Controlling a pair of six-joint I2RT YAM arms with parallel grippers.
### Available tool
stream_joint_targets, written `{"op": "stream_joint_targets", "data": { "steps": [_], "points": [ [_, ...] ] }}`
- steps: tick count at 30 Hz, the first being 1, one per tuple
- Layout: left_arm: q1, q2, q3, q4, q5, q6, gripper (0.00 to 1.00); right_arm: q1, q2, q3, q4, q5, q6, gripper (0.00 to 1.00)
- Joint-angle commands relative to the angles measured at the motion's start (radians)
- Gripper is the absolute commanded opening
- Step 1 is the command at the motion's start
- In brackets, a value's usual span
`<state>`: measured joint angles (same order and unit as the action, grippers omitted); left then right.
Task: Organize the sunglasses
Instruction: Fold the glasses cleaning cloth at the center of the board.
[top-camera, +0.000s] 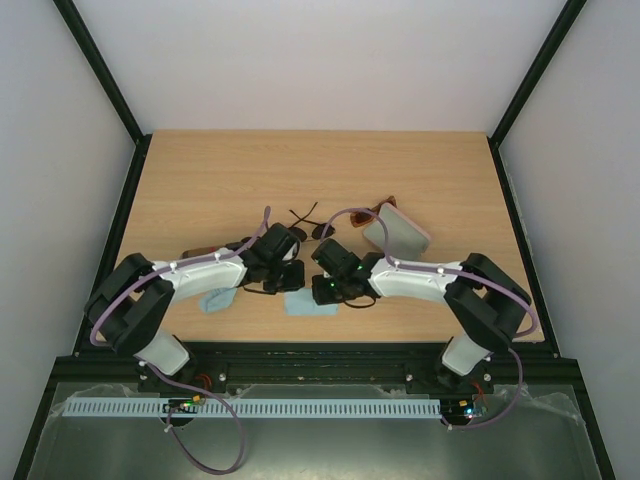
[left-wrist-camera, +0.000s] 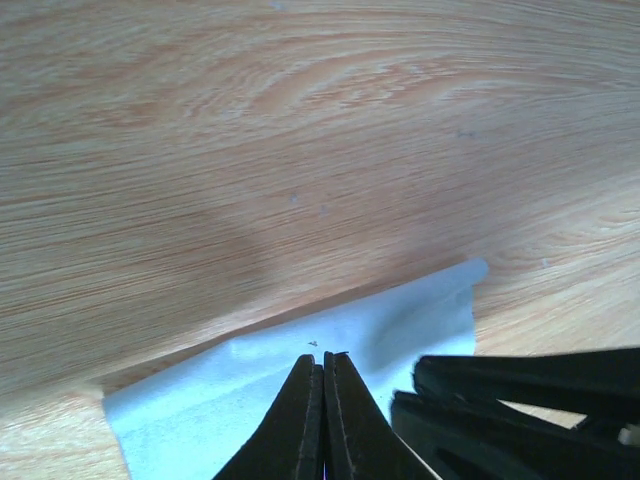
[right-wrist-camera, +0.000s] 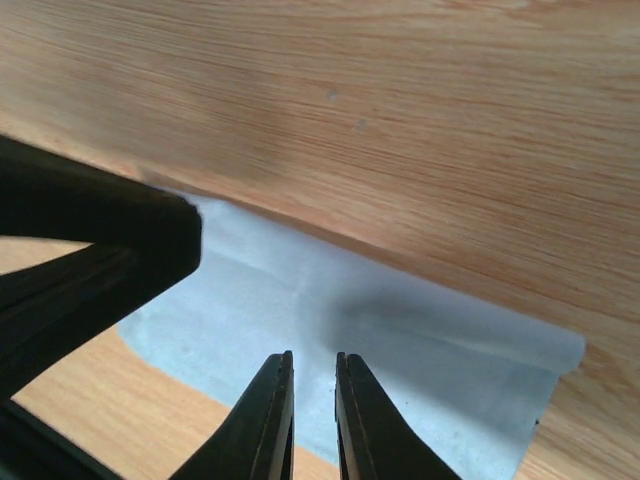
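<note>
Left gripper (left-wrist-camera: 322, 362) pressed together at blue cloth (left-wrist-camera: 200, 400) | right gripper (right-wrist-camera: 312, 362) a slit apart above it | I'd pinch one edge, lift slowly | wire sunglasses (top-camera: 310, 222) just beyond, brown sunglasses (top-camera: 386, 204) beside grey case (top-camera: 400, 232)

middle cloth (top-camera: 312, 304): table (top-camera: 200, 180) front | aviators (top-camera: 320, 230): behind it | flat case (top-camera: 400, 232): right of aviators

Both arms are bending inward over the wooden table (top-camera: 200, 180), with the left gripper (top-camera: 292, 280) and right gripper (top-camera: 328, 290) close together at a pale blue cloth (top-camera: 310, 305). A second blue cloth (top-camera: 215, 300) is lying beside the left forearm. Beyond the wrists, the black wire-framed sunglasses (top-camera: 310, 222) are lying on the wood. The reddish-brown sunglasses (top-camera: 386, 204) are showing from behind a flat grey case (top-camera: 398, 232). A brown case (top-camera: 205, 252) is showing partly behind the left arm.
</note>
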<state>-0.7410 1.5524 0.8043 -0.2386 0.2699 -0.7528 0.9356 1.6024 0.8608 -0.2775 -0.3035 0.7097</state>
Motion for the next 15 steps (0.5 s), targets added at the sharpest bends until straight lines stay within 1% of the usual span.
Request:
{"op": "stream_joint_targets", "data": {
  "steps": [1,7,15],
  "points": [
    [0.0,-0.012,-0.021,0.012,0.041,0.01,0.03,-0.007,0.042,0.039,0.043,0.008,0.028,0.13],
    [0.0,0.014,-0.042,0.033,0.054,0.006,0.03,-0.012,0.095,0.059,0.081,-0.055,0.072,0.13],
    [0.0,0.053,-0.059,0.003,-0.003,0.0,0.02,-0.036,0.14,0.068,0.06,-0.065,0.113,0.14]
  ]
}}
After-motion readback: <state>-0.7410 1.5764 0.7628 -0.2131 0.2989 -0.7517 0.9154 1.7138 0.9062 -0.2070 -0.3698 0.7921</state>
